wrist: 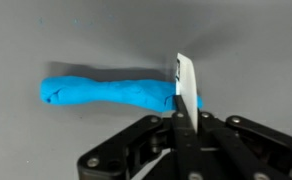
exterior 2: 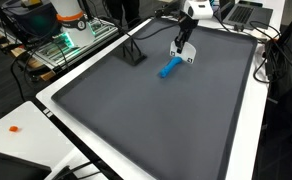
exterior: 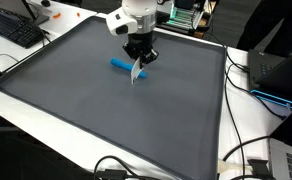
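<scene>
A blue roll of modelling clay (exterior: 120, 65) lies on the dark grey mat (exterior: 106, 110); it also shows in an exterior view (exterior 2: 169, 68) and in the wrist view (wrist: 106, 91). My gripper (exterior: 138, 66) is shut on a thin white flat piece (wrist: 186, 85), like a blade or card, held upright. The piece's lower end is at the right end of the blue roll in the wrist view. The gripper also shows in an exterior view (exterior 2: 184, 52) and in the wrist view (wrist: 184, 128).
A keyboard (exterior: 14, 28) lies off the mat's corner. A black stand (exterior 2: 132, 52) sits on the mat near its far edge. Cables (exterior: 248, 80) run along the white table beside the mat. A laptop (exterior: 286, 70) stands to the side.
</scene>
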